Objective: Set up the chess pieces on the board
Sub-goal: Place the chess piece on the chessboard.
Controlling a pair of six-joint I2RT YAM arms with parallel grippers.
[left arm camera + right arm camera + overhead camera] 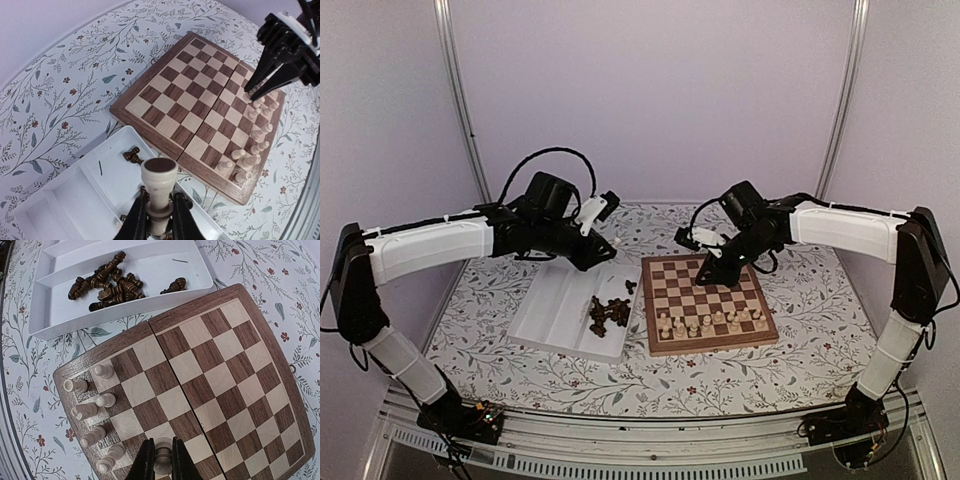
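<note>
Left wrist view: my left jaws clench a cream piece (159,182) lengthwise above the tray (75,195); the board (200,100) lies just ahead. My right jaws clench a second piece (162,456) over the board's rows toward the desk's near edge.

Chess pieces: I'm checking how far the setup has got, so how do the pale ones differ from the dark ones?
Place: the pale pieces are on the board, along its near edge (one more is in the left gripper); the dark pieces are in the tray, in the compartment beside the board. Pose: the pale pieces stand upright in rows; the dark pieces lie tumbled in a heap. Both are small carved figures.
</note>
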